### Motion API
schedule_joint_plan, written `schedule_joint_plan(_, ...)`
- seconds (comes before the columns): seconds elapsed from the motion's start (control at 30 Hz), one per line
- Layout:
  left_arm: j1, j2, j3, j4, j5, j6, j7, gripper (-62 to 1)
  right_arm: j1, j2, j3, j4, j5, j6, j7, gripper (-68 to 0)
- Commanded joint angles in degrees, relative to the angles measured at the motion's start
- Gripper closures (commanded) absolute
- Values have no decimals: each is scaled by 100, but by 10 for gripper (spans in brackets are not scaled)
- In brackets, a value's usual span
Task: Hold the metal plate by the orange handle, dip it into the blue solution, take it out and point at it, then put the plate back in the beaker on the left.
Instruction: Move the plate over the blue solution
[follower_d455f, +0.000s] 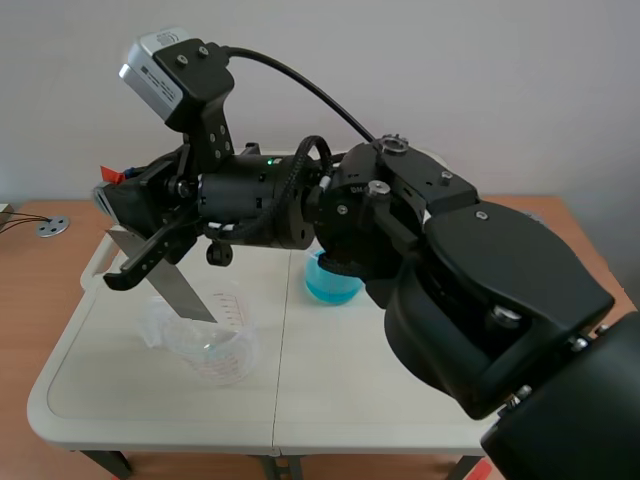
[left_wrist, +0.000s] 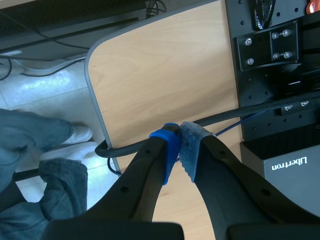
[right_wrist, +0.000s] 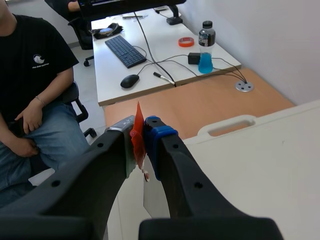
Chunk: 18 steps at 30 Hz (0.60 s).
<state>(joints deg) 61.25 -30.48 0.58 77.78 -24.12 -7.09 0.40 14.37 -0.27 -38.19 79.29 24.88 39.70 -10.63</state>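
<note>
Plate (follower_d455f: 176, 286) hangs tilted at the scene's lower left, its lower end inside the clear beaker (follower_d455f: 215, 350). Right gripper (right_wrist: 140, 128) is clamped on the orange handle (right_wrist: 138, 113). Blue solution (follower_d455f: 328, 284) sits mid-frame, just behind the arm. Left gripper (left_wrist: 179, 136) is closed on nothing, pads touching, above a wooden desk (left_wrist: 160, 75).

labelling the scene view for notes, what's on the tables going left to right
metal disc → clear beaker → beaker of blue solution. The metal plate overlaps the clear beaker, so it is left out.
</note>
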Motion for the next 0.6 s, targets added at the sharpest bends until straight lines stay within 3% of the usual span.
schedule_joint_plan(0.0, 44, 15, -15, 103, -33, -13, -57, -27, 13, 11, 151, 256, 76, -24, 4, -15)
schedule_joint_plan(0.23, 24, 13, -15, 105, -33, -11, -79, -27, -122, 33, 516, 817, 79, -22, -260, -15)
schedule_joint_plan(0.57, -50, -4, -17, 269, -28, -7, -59, -27, -120, 492, 835, 1427, 153, -24, -256, -15)
